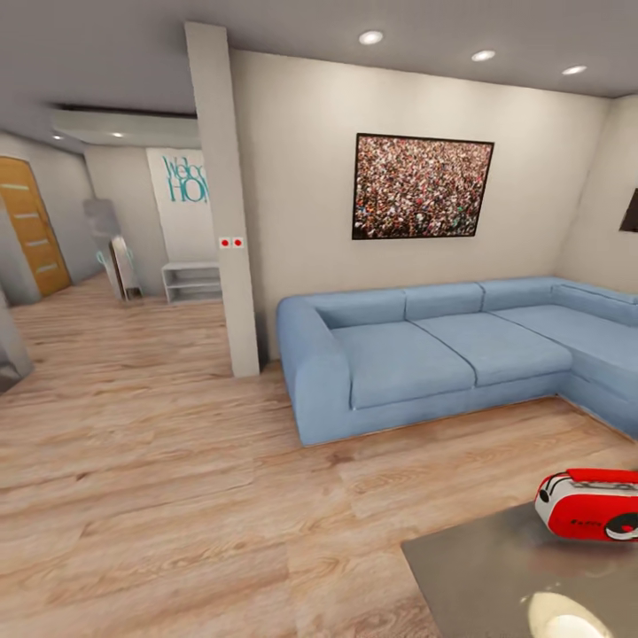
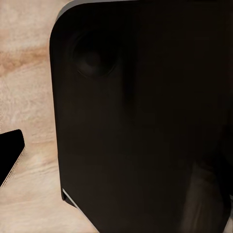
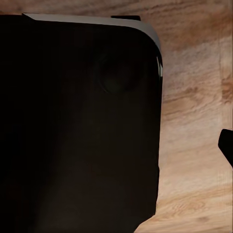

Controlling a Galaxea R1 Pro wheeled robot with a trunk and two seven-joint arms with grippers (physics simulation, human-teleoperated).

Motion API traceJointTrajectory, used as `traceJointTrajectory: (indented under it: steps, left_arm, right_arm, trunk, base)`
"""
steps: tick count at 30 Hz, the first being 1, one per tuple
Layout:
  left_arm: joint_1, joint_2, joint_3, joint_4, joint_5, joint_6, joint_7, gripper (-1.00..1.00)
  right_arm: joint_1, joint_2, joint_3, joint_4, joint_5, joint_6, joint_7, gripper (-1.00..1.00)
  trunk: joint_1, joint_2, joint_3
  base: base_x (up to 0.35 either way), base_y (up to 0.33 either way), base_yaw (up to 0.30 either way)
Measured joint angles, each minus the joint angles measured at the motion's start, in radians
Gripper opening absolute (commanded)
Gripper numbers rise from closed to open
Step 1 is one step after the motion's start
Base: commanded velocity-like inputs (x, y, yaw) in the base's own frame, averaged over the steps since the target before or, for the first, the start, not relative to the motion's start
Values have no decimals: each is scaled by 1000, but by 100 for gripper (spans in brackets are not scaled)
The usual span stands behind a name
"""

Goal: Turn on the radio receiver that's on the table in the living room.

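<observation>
Radio receiver (image 1: 589, 505): one, bright red with a white-grey edge band, sitting on the table near its far edge, cut off by the frame on one side; part of a round white-ringed dial is showing on its front
Table (image 1: 478, 576): one low table with a glossy grey-beige top, standing in front of the blue sectional sofa (image 1: 443, 354), with a strip of wood floor (image 1: 177, 496) between them; a pale round reflection is lying on the top, nearer the robot than the radio
Handling, judged: the radio is looking like a small, stiff, hard-shelled, light object; on a glossy top it is likely sliding or tipping if pushed hard, so a press should be gentle and square to its face
Where to act, judged: turning it on is calling for a touch at the dial or a control on the front or top, not a lift; no handle or switch is resolving at this size
Other counts: one framed dark speckled picture (image 1: 422, 187) hanging above the sofa; five ceiling lights (image 1: 483, 55) glowing; one white pillar (image 1: 226, 204) standing beside the sofa's near arm
Left wrist view: a dark rounded housing (image 2: 141, 121) is blocking most of the floor; jaw state cannot be told
Right wrist view: a similar dark housing (image 3: 77, 126) over wood floor; jaw state cannot be told
Progress, judged: the robot is standing in the living room, not yet within reach of the radio
</observation>
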Motion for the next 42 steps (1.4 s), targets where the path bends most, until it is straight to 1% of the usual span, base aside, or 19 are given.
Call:
traceJointTrajectory:
  steps: [35, 42]
  left_arm:
    - [0, 0, 0, 0, 0, 0, 0, 100]
    - [0, 1, -2, 0, 0, 0, -2, 100]
  right_arm:
    - [0, 0, 0, 0, 0, 0, 0, 100]
    - [0, 0, 0, 0, 0, 1, -1, 100]
  trunk:
    - [0, 0, 0]
    - [0, 0, 0]
  base:
    - [0, 0, -286]
    - [103, 46, -116]
